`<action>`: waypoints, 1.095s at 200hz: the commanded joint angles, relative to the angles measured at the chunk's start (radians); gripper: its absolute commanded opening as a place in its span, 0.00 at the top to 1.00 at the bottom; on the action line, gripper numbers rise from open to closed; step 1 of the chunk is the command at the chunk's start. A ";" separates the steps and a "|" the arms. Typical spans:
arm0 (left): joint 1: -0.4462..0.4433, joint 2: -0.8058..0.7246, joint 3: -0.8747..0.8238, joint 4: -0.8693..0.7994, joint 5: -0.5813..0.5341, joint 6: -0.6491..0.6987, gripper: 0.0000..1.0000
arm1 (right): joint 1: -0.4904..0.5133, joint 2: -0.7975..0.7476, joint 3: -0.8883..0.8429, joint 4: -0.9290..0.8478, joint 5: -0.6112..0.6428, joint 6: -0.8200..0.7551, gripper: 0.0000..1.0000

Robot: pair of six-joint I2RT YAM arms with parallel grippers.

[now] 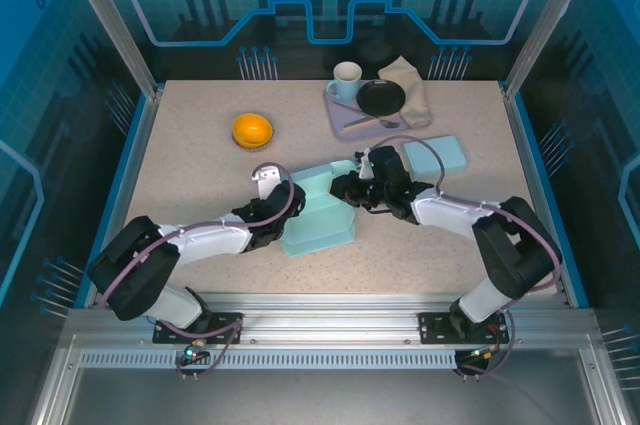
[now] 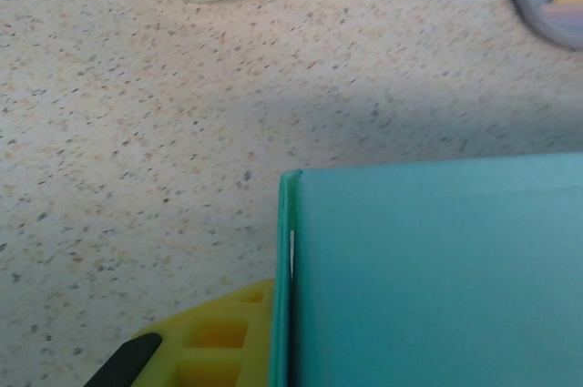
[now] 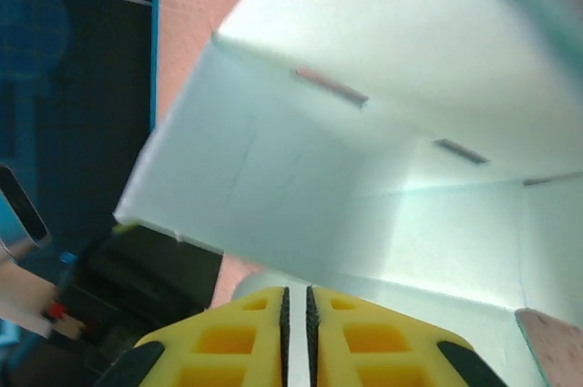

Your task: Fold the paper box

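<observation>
1. Top external view: the paper box (image 1: 318,213) sits open on the desk (image 1: 200,175).
2. Left jaws pinch its left wall; right jaws are empty at its right side.
3. Beyond the box, a tray (image 1: 334,107) holds a mug (image 1: 346,78) and a black bowl (image 1: 381,97).

I have the paper box (image 1: 318,213) mid-table (image 1: 190,185), the left gripper (image 1: 285,207) at its left side and the right gripper (image 1: 345,188) at its far right corner. Behind it to the left sits a small bowl (image 1: 252,130). At the back, a tray (image 1: 340,117) carries a mug (image 1: 347,78), dish (image 1: 381,97), spoon (image 1: 368,123) and cloth (image 1: 412,85). A flat pad (image 1: 435,155) lies just before the tray, right of the box.
</observation>
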 commanded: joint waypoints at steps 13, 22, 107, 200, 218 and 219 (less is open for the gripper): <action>-0.008 0.004 0.037 -0.016 -0.026 -0.053 0.86 | -0.022 -0.083 0.047 -0.363 0.136 -0.224 0.84; -0.009 0.008 0.038 -0.016 -0.024 -0.054 0.86 | -0.035 -0.089 0.046 -0.393 0.161 -0.249 0.84; -0.008 0.015 0.037 0.010 0.006 -0.025 0.86 | -0.076 -0.092 0.095 -0.437 0.265 -0.421 0.85; -0.009 0.006 0.004 0.109 0.102 0.013 0.86 | -0.102 -0.001 0.144 -0.405 0.303 -0.442 0.86; -0.009 0.008 0.004 0.110 0.105 0.012 0.86 | -0.102 -0.009 0.134 -0.360 0.241 -0.437 0.86; -0.008 0.007 0.004 0.110 0.105 0.012 0.86 | -0.102 -0.010 0.132 -0.355 0.235 -0.437 0.86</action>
